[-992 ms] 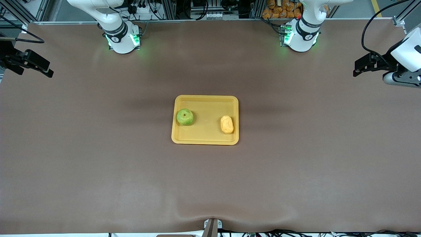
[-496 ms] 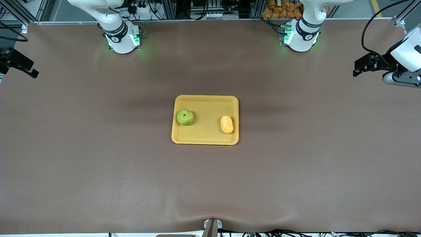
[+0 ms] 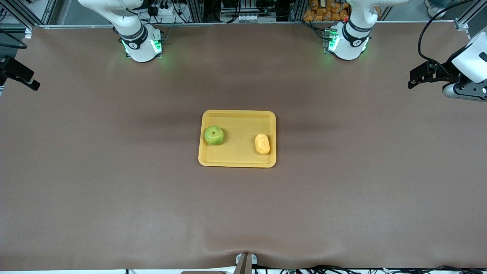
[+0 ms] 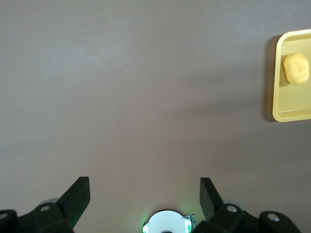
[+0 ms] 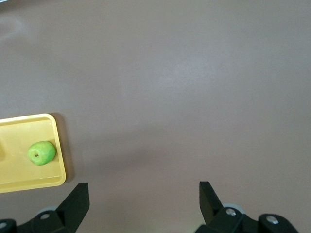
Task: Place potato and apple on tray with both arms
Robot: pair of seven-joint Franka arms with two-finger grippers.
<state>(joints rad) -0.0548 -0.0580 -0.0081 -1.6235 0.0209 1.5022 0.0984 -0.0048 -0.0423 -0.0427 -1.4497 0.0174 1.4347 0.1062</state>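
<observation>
The yellow tray [image 3: 239, 125] lies mid-table. On it rest the green apple [image 3: 214, 135], toward the right arm's end, and the yellow-orange potato [image 3: 262, 144], toward the left arm's end. My left gripper [image 3: 412, 79] hangs open and empty over the table's edge at the left arm's end, well away from the tray. My right gripper [image 3: 30, 80] hovers open over the edge at the right arm's end, only partly in view. The left wrist view has the open left gripper [image 4: 144, 187], the potato [image 4: 296, 68] and a tray corner [image 4: 291, 110]. The right wrist view has the open right gripper [image 5: 144, 187], apple [image 5: 42, 153] and tray [image 5: 19, 177].
The arms' green-lit bases [image 3: 142, 45] [image 3: 344, 43] stand along the table edge farthest from the front camera. A small mount [image 3: 245, 262] sits at the edge nearest that camera. Brown tabletop surrounds the tray.
My right gripper has drawn away from the tray toward the right arm's end of the table, slipping partly out of the front view. The left gripper, apple and potato have not moved.
</observation>
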